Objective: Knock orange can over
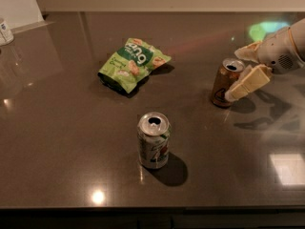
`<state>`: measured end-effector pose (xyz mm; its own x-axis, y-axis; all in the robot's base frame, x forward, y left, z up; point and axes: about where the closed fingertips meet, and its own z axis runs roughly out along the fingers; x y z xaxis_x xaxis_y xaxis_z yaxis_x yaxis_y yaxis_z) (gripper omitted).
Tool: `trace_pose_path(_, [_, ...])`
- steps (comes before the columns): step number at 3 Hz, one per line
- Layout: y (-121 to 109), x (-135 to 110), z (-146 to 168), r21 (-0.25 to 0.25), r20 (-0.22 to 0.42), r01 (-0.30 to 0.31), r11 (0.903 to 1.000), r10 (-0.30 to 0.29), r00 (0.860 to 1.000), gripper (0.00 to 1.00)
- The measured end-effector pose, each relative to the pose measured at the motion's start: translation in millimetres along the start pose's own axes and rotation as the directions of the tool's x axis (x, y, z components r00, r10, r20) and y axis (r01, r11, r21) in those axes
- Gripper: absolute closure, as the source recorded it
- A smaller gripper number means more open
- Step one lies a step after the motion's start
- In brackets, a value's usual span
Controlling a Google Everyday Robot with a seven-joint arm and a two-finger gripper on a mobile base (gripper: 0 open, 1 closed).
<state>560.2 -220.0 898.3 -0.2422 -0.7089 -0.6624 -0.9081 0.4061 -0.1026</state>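
Note:
The orange can [223, 86], brownish with a silver top, stands upright on the dark table [71, 142] at the right. My gripper [233, 75] reaches in from the right edge with its fingers spread open around the can's upper part. The near cream finger [249, 81] lies against the can's right side and the far finger [248, 51] sits just behind its top. The can's right side is partly hidden by the near finger.
A white-and-green can [153, 140] stands upright in the front middle. A green snack bag [132, 63] lies behind it to the left. A small white container [5, 31] stands at the far left edge by a white wall.

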Motion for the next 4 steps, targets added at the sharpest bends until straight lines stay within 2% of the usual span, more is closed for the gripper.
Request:
trace_pose_path(2, [7.2, -8.4, 0.4, -0.017, 0.016, -0.015, 0.9997, 0.015, 1.000, 0.61])
trace_pose_path(3, [16.0, -19.1, -10.7, -0.005, -0.082, -0.013, 0.9999, 0.013, 0.997, 0.85])
trace_pose_path(4, [27.2, -23.0, -18.6, 0.008, -0.258, 0.022, 0.9997, -0.019, 0.966, 1.00])
